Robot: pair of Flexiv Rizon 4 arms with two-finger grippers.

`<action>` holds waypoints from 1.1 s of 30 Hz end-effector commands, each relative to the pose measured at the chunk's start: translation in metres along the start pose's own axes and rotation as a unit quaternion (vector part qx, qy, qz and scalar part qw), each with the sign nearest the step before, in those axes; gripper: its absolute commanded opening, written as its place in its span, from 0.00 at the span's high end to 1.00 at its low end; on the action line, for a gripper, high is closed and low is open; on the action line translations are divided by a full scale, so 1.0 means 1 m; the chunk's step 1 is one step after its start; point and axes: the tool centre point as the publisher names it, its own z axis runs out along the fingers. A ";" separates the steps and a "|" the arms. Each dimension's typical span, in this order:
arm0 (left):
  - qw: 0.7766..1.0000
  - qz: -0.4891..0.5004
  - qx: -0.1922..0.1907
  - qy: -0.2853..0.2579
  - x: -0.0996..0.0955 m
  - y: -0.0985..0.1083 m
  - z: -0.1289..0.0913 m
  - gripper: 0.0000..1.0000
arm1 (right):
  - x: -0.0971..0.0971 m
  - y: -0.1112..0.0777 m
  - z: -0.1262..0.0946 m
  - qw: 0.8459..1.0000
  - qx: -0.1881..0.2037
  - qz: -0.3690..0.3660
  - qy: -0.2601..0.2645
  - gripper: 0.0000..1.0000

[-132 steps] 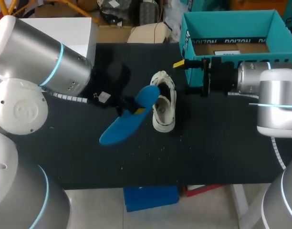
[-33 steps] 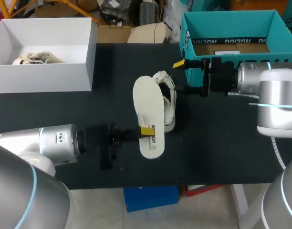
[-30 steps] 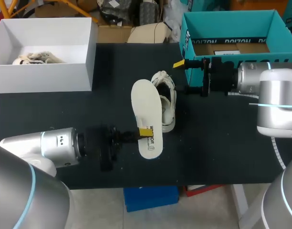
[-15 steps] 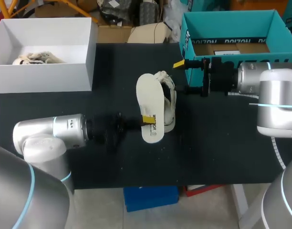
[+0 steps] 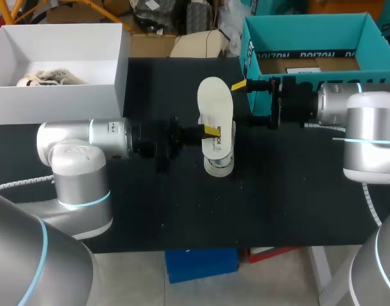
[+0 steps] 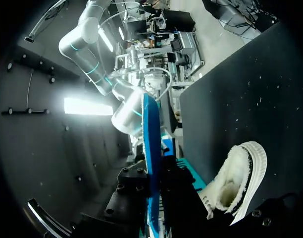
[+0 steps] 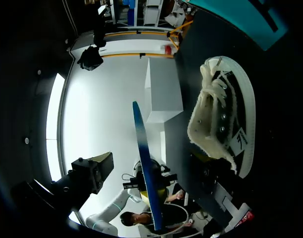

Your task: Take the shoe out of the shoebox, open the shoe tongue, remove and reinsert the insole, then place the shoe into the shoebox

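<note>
left gripper (image 5: 211, 131) clamped on the insole (image 5: 214, 102), holding it just above the shoe (image 5: 220, 164)

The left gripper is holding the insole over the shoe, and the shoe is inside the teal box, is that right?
No. The left gripper holds the insole over the shoe, but the shoe lies on the black table, outside the teal box, as the head view shows.

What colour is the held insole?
The insole is cream on top, best in head view; blue underneath.
</note>
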 end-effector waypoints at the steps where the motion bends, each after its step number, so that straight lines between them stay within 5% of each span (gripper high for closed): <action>1: 1.000 -0.008 0.003 -0.004 0.003 0.007 0.007 1.00 | 0.000 0.000 0.001 1.000 -0.001 0.000 -0.001 0.00; 15: 1.000 -0.023 0.013 -0.012 0.008 0.005 0.010 1.00 | 0.000 0.000 0.001 1.000 -0.001 0.000 -0.001 0.00; 24: 1.000 -0.023 0.013 -0.012 0.008 0.005 0.010 1.00 | 0.001 0.007 0.006 0.997 0.029 -0.067 0.009 0.00; 31: 1.000 -0.023 0.013 -0.012 0.008 0.005 0.010 1.00 | -0.004 0.004 0.007 0.994 0.071 -0.084 -0.012 0.52; 33: 1.000 -0.023 0.013 -0.012 0.008 0.005 0.010 1.00 | -0.006 0.003 0.007 0.993 0.078 -0.085 -0.021 0.56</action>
